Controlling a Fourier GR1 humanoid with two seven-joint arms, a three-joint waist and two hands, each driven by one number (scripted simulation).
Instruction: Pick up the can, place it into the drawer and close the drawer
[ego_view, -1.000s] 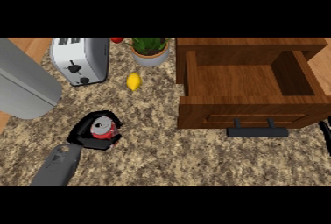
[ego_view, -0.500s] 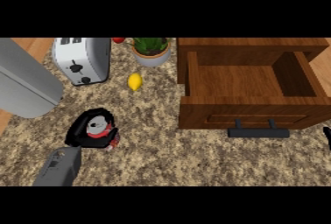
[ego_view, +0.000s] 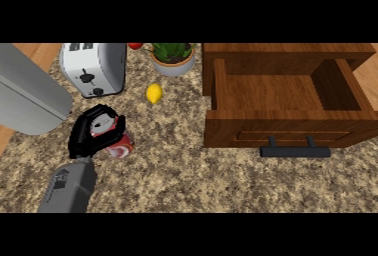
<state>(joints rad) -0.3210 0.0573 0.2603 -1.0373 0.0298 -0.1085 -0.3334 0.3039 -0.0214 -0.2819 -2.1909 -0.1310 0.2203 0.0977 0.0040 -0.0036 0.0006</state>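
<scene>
My left hand (ego_view: 94, 131), fingers curled round can (ego_view: 120, 146) | drawer (ego_view: 280, 128) open at 2 o'clock | I should lift upright, clearing its front.

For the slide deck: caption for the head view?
Left hand curled round the can; wooden drawer stands open at right.

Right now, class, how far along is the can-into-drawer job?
Done: the wooden drawer stands open and empty. In hand: the left hand curls round the red can, left of the drawer. Left: carry it over, set it inside, push the drawer shut.
</scene>
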